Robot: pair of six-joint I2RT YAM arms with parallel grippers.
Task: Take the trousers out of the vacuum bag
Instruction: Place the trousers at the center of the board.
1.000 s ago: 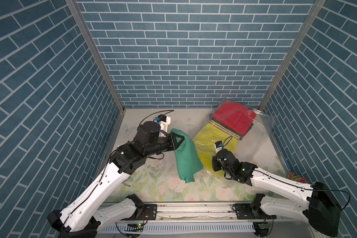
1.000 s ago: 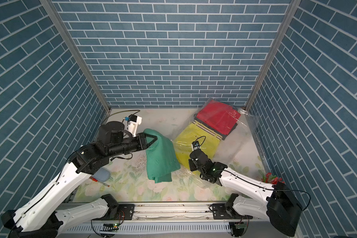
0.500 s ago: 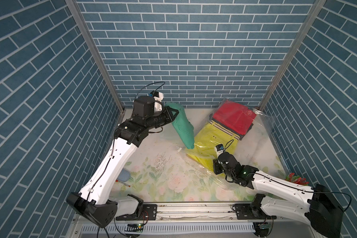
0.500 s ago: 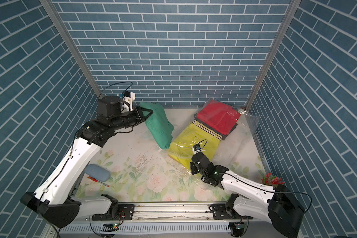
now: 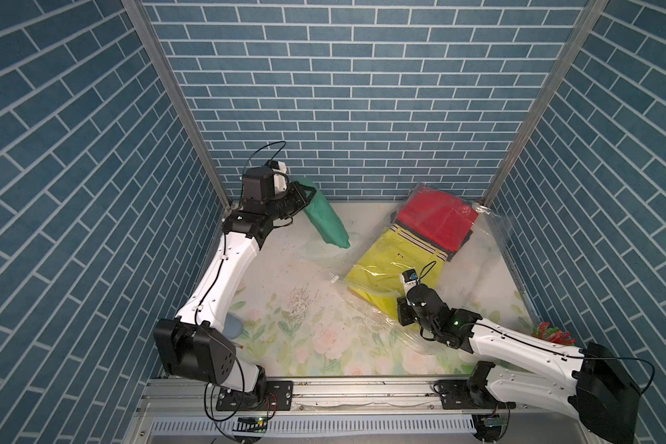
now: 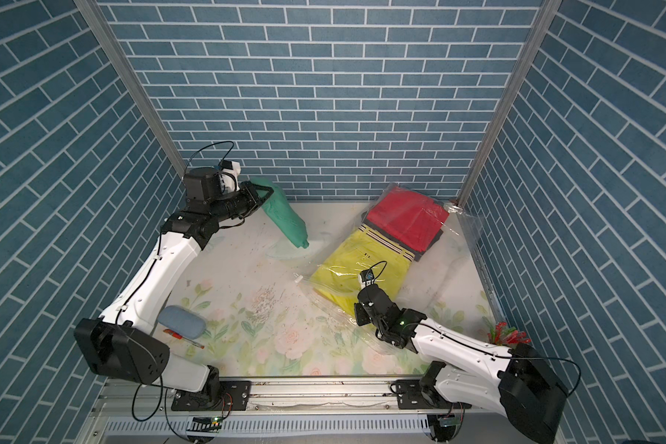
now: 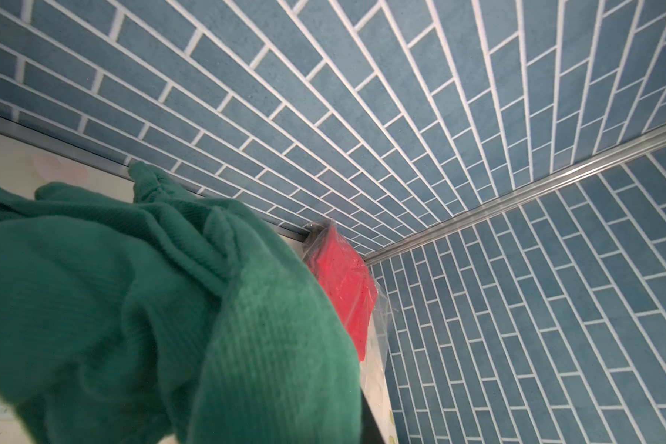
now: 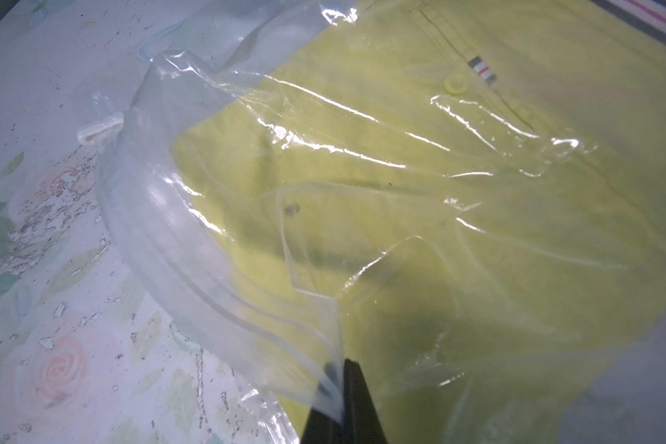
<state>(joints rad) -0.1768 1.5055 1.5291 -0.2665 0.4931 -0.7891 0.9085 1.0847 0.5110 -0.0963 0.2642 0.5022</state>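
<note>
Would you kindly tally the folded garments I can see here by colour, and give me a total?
Green cloth trousers, hanging from the left pincer: 1
Bright yellow trousers with striped waistband, inside the clear plastic vacuum bag: 1
Red folded trousers, inside the bag: 1
Dark garment edge under the red: 1
Total: 4

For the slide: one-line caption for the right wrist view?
Right gripper shut on the vacuum bag edge, yellow trousers inside.

No legible text, label, brand, number or sign anywhere in these views.
</note>
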